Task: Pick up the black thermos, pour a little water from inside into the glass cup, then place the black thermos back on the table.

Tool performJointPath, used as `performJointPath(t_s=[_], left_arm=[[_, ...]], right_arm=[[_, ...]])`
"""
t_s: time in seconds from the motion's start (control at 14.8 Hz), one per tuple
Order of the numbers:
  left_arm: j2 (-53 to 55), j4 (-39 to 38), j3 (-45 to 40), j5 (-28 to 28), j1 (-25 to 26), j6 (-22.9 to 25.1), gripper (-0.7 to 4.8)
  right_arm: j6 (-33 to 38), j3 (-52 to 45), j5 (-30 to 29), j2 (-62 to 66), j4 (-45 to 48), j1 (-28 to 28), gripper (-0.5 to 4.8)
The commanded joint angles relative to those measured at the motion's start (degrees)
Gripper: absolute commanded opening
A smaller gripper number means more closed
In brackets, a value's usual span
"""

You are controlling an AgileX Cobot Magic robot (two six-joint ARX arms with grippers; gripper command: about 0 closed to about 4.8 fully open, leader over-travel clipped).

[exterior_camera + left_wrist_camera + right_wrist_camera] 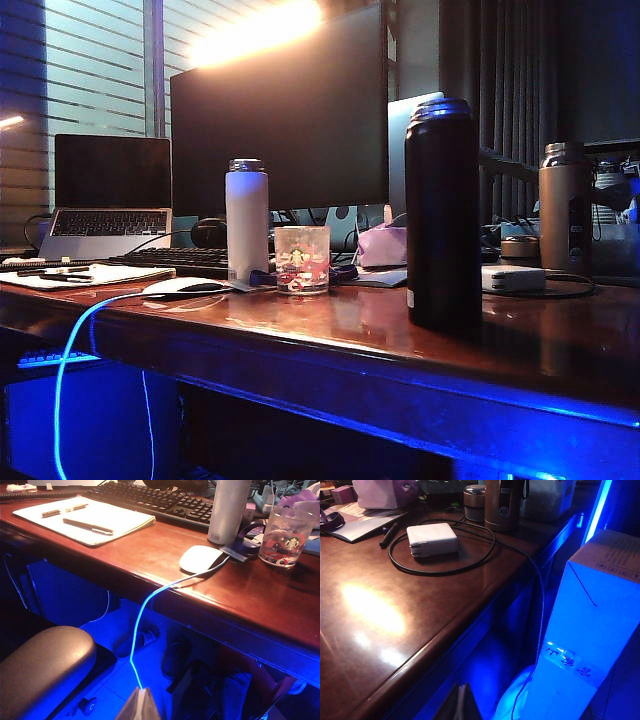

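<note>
Round green-white logo on glass cup (301, 259); print on cardboard box (600, 625) illegible

Open reddish-brown wooden table (330, 325) surface runs along the front edge. The tall matte black thermos (443, 212) stands alone, with bare wood at its 6 and 9 o'clock. At its 9 o'clock, well apart, the clear glass cup (301, 259) sits beside the slim white bottle (247, 220); a white power adapter (512, 278) and black cable lie at its 3 o'clock.

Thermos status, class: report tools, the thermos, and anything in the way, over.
Left tool and right tool shut, low off the table edge. Thermos upright, untouched. Cup apart, beside white bottle. Nothing between them.
</note>
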Motion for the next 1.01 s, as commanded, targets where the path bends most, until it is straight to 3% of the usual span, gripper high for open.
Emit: performJointPath(t_s=[0.07, 0.34, 0.47, 0.68, 0.88, 1.01], left_arm=[[-0.2, -0.9, -0.5, -0.2, -0.1, -0.2, -0.05], [-0.2, -0.9, -0.5, -0.2, -0.1, -0.2, -0.05], [-0.2, 0.5, -0.4, -0.2, -0.1, -4.3, -0.05], [-0.1, 6.1, 3.6, -2.7, -0.1, -10.3, -0.02], [2.9, 6.4, 14.0, -5.6, -0.1, -8.8, -0.01], [12.4, 6.4, 22.9, -3.8, -0.1, -5.3, -0.01]], right_arm=[[0.0, -0.2, -0.1, 0.0, 0.8, 0.0, -0.06], [0.0, -0.2, -0.2, 0.0, 0.8, 0.0, -0.06], [1.7, -0.2, -0.7, 0.0, 2.0, 0.0, -0.06], [11.0, 1.3, -2.2, 0.0, 5.9, 0.0, -0.06], [11.9, 8.6, -3.1, 0.0, 5.9, 0.0, -0.06], [11.9, 14.3, -3.1, 1.8, 5.2, 0.0, -0.06]])
